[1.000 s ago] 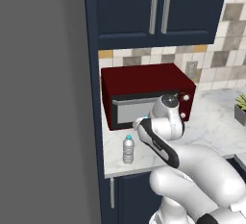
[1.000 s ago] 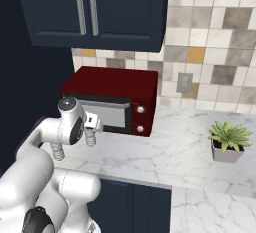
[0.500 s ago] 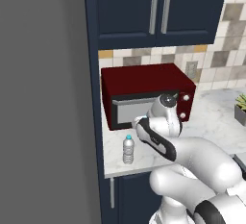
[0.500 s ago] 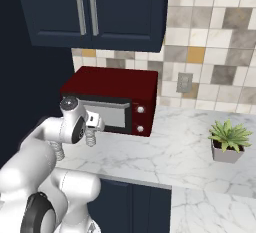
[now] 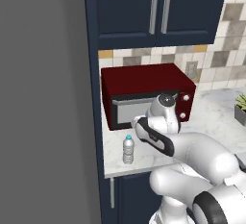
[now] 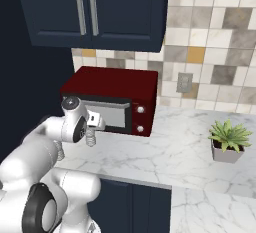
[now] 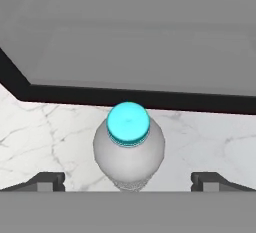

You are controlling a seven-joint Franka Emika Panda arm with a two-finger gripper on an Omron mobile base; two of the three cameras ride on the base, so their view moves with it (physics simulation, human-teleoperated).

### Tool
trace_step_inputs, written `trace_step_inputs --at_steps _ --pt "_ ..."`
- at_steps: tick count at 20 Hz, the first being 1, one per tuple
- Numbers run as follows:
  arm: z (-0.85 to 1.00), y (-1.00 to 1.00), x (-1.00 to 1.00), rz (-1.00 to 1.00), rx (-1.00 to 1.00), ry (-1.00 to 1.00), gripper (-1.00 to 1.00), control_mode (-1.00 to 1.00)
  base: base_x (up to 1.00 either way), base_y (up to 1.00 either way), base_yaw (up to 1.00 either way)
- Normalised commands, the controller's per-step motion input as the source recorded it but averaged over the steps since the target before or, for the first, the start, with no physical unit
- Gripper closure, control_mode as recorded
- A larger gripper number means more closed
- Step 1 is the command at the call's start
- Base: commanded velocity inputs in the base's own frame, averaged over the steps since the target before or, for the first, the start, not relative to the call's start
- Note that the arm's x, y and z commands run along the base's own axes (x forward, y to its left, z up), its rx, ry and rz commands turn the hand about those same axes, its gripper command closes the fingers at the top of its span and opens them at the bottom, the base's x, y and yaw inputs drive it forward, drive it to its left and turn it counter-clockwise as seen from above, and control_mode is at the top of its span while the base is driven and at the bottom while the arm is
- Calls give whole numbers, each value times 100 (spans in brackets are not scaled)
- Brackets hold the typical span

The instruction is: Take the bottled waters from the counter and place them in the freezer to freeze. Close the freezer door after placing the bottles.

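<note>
Gripper (image 7: 128,183) open, seemingly above bottle (image 7: 129,152)

Microwave right behind bottle (image 7: 129,149)

One small clear ribbed plastic bottle with a light blue cap (image 5: 128,149) stands between the jaws on the counter (image 5: 211,117), alongside one red box-shaped microwave (image 5: 144,93) and one potted green plant (image 6: 227,141).
</note>
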Motion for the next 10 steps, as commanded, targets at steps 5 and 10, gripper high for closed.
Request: trace_step_inputs --at_steps 5,10 --pt "-3 0 15 0 0 0 -100 -100 0 0 0" --pt "-8 0 9 0 0 0 -100 -100 0 0 0"
